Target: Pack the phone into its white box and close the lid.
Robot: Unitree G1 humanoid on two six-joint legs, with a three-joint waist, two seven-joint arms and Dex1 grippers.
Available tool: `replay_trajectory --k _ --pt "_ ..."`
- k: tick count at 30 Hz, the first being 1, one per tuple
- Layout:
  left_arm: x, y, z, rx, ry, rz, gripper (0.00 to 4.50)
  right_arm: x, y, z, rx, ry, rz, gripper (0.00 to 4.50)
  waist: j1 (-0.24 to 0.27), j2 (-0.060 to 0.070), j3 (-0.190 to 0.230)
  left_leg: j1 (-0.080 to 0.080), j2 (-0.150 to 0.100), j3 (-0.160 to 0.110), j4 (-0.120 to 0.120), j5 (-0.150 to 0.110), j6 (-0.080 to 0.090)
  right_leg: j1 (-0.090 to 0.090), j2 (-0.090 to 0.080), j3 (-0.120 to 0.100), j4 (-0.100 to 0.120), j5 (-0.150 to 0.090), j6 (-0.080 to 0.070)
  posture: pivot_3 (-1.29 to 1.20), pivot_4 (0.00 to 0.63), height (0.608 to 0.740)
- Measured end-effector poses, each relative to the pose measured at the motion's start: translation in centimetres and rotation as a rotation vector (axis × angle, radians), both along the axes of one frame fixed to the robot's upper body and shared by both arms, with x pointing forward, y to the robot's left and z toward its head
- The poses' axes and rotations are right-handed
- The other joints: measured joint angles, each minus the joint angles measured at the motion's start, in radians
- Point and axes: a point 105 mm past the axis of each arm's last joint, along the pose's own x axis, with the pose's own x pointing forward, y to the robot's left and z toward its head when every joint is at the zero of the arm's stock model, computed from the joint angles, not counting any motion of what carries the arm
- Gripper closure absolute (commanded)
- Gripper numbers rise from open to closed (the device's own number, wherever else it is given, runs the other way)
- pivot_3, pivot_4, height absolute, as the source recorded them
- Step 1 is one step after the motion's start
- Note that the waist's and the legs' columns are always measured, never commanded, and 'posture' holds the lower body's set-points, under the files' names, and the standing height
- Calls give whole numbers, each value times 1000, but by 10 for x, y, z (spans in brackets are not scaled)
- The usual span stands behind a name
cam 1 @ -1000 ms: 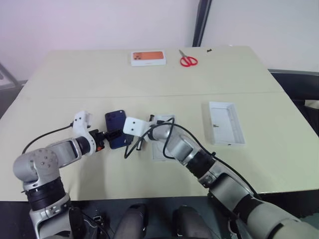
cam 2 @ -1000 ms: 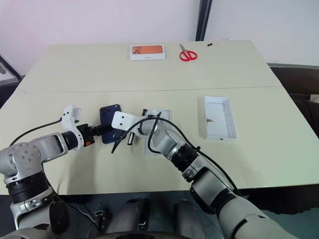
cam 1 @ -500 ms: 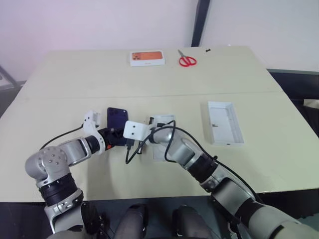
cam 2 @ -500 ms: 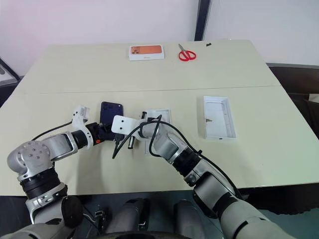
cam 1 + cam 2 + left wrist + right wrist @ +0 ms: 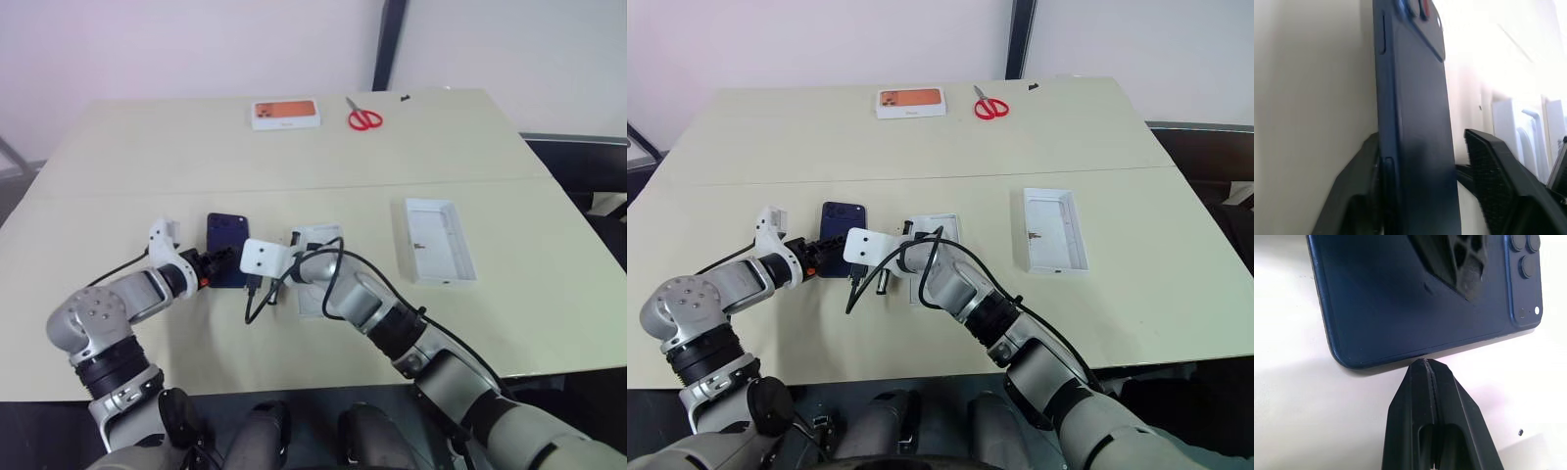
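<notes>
White box [image 5: 315, 238] — half hidden behind right tool [image 5: 1426, 364].

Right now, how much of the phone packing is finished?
Not much yet. The phone still lies on the table, not in the white box beside it. In hand: the left claw has its fingers on either side of the phone's edge, and the shut right claw touches its side. Left to do: put the phone inside, then fit the lid, lying apart to the right.
</notes>
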Motion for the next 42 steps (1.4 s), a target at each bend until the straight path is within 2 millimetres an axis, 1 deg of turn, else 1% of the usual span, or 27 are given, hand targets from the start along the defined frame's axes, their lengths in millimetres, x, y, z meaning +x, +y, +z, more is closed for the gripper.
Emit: replay_trajectory --k 9,12,14,15,16,17,21,25,27,29,31,32,33,34,36,39,42 --pt "2 8 0 -63 9 57 1761 0 -1 1 -6 -7 -1 4500 0 0 0 0 0 0 0 0 0 0 0 0 0 0 0 0 150 740" --pt "1 8 -2 -65 22 60 2637 -1 -3 4 -7 -9 -2 4500 0 0 0 0 0 0 0 0 0 0 0 0 0 0 0 0 150 740" --pt "0 10 -3 -75 31 70 3636 -1 -4 7 -5 -13 -2 4500 1 0 0 -1 0 0 0 0 0 0 0 0 0 0 0 0 150 740" --pt "1 8 3 -106 -4 54 4126 -1 -6 7 -6 -13 -5 4500 4 0 0 -1 0 0 0 0 0 0 0 0 0 0 0 0 150 740" --pt "3 4 10 -120 -32 35 4416 -1 -8 8 -9 -13 -7 4500 7 -1 0 0 0 -1 1 0 0 0 0 -1 0 0 0 0 150 740" --pt "4 3 14 -115 -42 35 4416 -3 -7 10 -4 -16 -2 4500 6 -1 0 0 0 -1 1 0 0 0 0 -1 0 0 0 0 150 740" --pt "2 5 11 -152 -33 51 4416 -3 -13 19 17 -20 -10 4500 4 -1 0 0 0 -1 0 0 0 0 0 -1 0 0 0 0 150 740" --pt "0 4 12 -176 -31 49 4416 -4 -18 34 54 -25 -16 4500 3 -1 0 -2 0 0 0 0 0 0 0 0 0 0 0 0 150 740" --pt "-3 0 14 -204 -46 32 4416 -7 -23 47 90 -26 -6 4500 4 -2 0 -5 0 -1 1 0 -1 -1 0 -1 0 0 0 0 150 740" --pt "-5 -3 22 -241 -96 20 4416 -10 -31 63 139 -28 4 4500 5 -3 1 -6 0 -1 1 0 -1 -1 0 -1 0 0 0 0 150 740" --pt "-10 -9 33 -268 -160 -1 4416 -15 -44 76 183 -22 22 4500 8 -3 1 -6 0 -1 1 0 -1 -1 0 -1 -1 0 0 0 150 740" --pt "-14 -14 38 -288 -199 -20 4416 -18 -55 82 205 -13 33 4500 9 -3 1 -6 0 -1 1 0 -1 0 0 -1 -2 0 0 0 150 740" --pt "-17 -19 41 -302 -216 -30 4416 -20 -65 84 220 -1 37 4500 11 -3 1 -6 0 -1 1 0 0 1 -1 -1 -3 0 0 0 150 740" --pt "-21 -27 41 -318 -229 -44 4416 -24 -79 84 239 26 40 4500 13 -4 1 -6 0 -1 1 0 0 2 -1 -1 -4 0 0 0 150 740" --pt "-28 -42 35 -333 -211 -70 4416 -26 -102 81 263 71 26 4500 10 -4 2 -6 0 0 1 -1 1 2 -1 -1 -4 0 0 0 150 740" --pt "-35 -73 23 -339 -146 -120 4416 -31 -133 68 267 152 -6 4500 9 -5 2 -5 0 0 1 -3 5 1 0 0 -3 0 0 0 150 740" --pt "-34 -86 28 -283 -142 -148 4416 -33 -149 58 259 189 -29 4500 3 -5 2 -5 1 1 1 -3 5 1 1 1 -2 0 0 0 150 740"
